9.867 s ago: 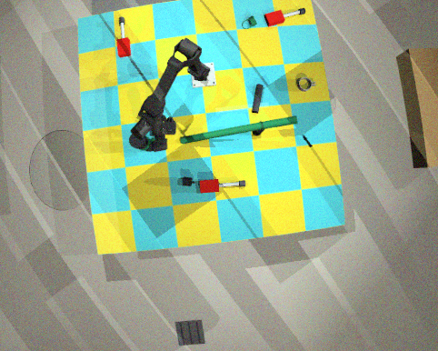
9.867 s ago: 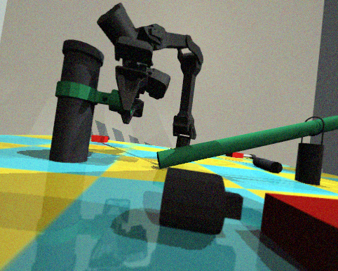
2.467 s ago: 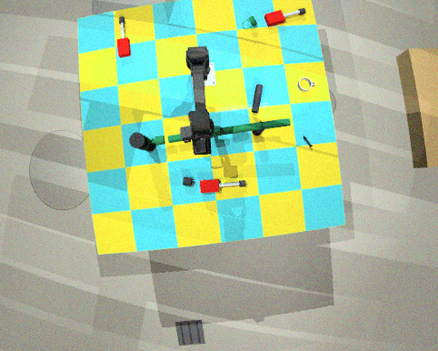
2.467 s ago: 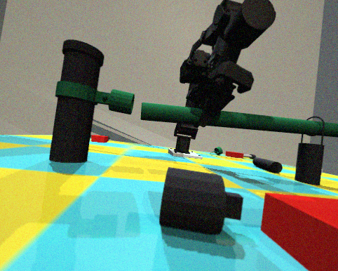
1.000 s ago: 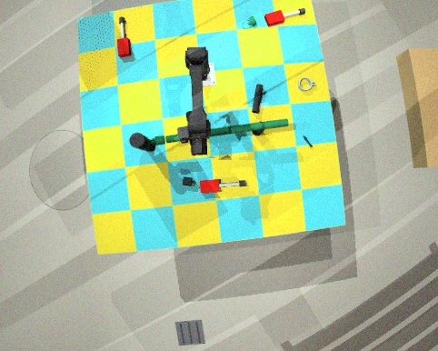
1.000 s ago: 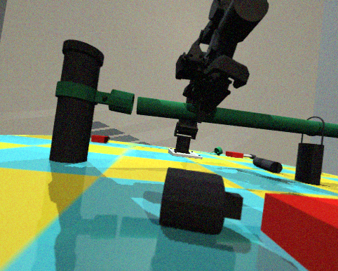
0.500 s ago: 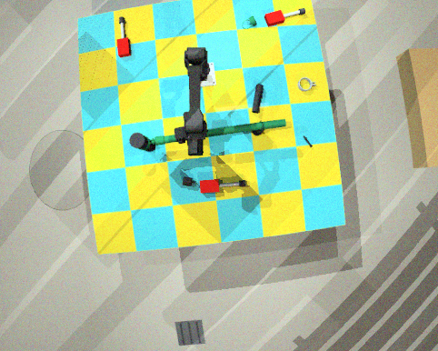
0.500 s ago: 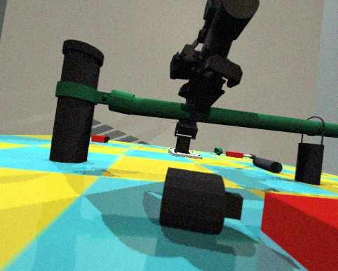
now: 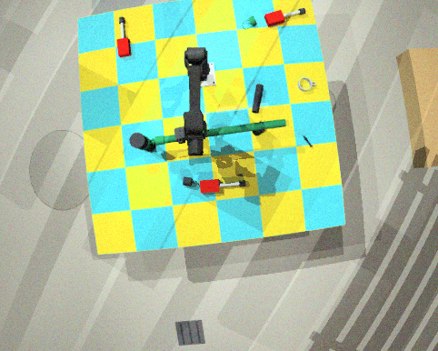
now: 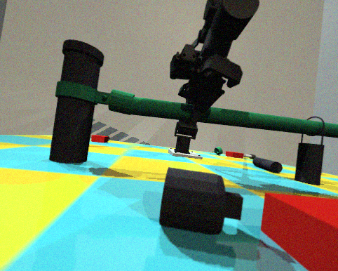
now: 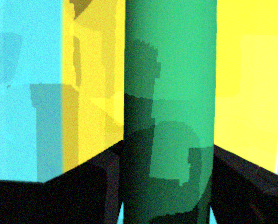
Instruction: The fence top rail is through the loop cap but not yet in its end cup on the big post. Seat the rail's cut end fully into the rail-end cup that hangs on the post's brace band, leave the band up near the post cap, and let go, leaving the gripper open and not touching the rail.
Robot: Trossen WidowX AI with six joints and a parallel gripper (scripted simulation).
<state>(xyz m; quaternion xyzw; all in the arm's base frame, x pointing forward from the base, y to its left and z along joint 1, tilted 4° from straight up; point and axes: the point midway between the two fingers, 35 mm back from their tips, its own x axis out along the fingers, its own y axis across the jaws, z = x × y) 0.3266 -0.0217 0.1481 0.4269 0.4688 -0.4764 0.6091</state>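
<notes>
The green top rail [image 9: 236, 128] [image 10: 259, 121] [image 11: 170, 90] hangs level above the checkered mat. It runs through the wire loop cap on the small dark post [image 10: 309, 163] [image 9: 258, 131]. Its left end sits inside the green rail-end cup [image 10: 120, 102] [image 9: 159, 140]. The cup hangs on the green brace band [image 10: 75, 92], which sits on the upper part of the big dark post [image 10: 71, 133] [image 9: 140, 141], a little below the post cap [image 10: 82, 50]. My gripper [image 9: 194, 136] [image 10: 192, 112] [image 11: 164, 149] is shut on the rail nearer its left end, with a dark finger on each side.
Three red-handled tools [image 9: 124, 46] [image 9: 274, 18] [image 9: 210, 185] lie on the mat. There are also a dark cylinder [image 9: 257, 98] [image 10: 268, 164], a metal ring [image 9: 305, 84], a small dark block [image 9: 187, 181] [image 10: 196, 200] and a small green cap [image 9: 250, 22]. A cardboard box [image 9: 420, 100] stands off the mat at right.
</notes>
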